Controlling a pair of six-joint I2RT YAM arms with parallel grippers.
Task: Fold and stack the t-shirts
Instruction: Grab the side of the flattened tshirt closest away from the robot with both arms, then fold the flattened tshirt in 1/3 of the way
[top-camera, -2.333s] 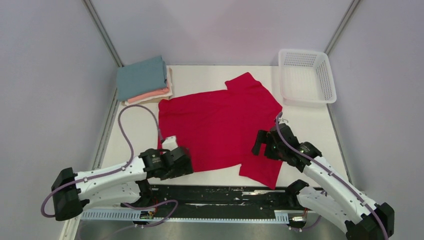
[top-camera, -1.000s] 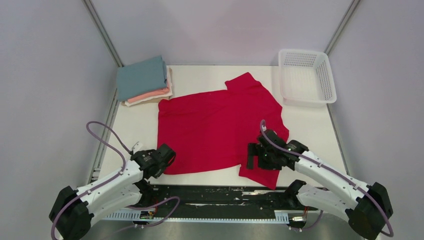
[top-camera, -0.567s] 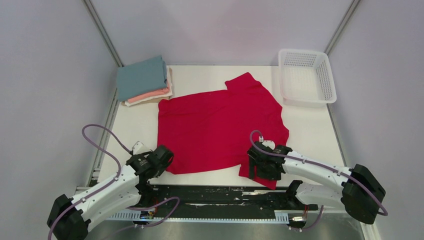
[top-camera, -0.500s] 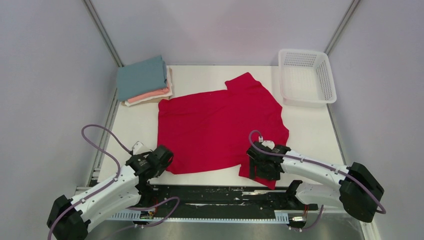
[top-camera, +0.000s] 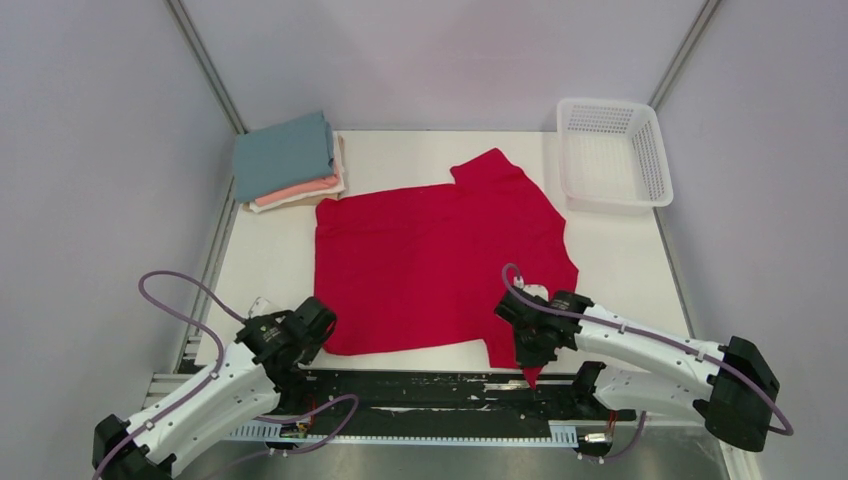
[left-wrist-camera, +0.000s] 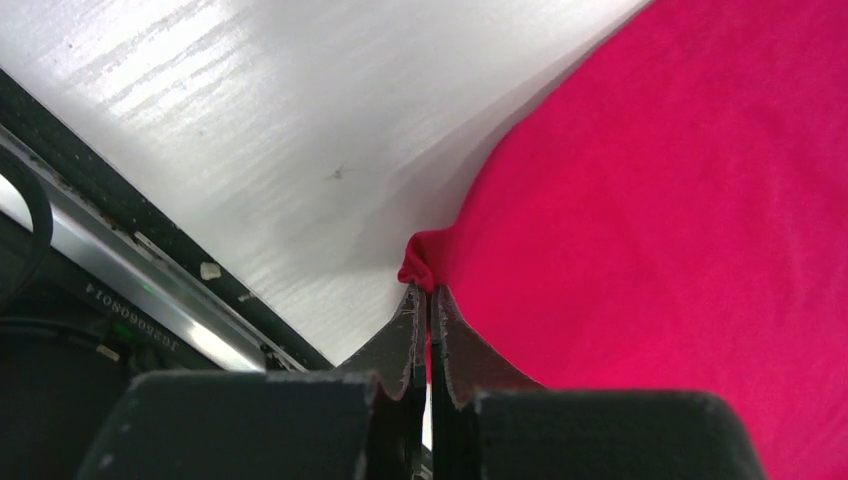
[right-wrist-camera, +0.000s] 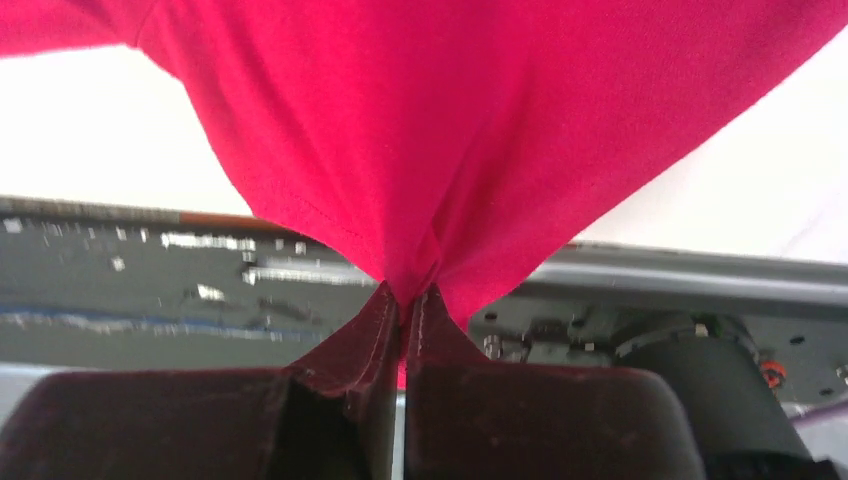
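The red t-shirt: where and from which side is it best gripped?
Grip the red t-shirt at its near-left corner and near-right sleeve, from the near table edge: it lies flat with those edges toward the arms. The left gripper and right gripper pinch there.

A: Middle of the surface (top-camera: 270, 260)?
B: Spread t-shirt (top-camera: 430, 260). Behind, far left, folded stack (top-camera: 288, 160); far right, basket (top-camera: 615, 203).
A: Nearer?
B: Left end effector (left-wrist-camera: 428, 300) on near-left corner, right end effector (right-wrist-camera: 405, 295) on near-right sleeve.
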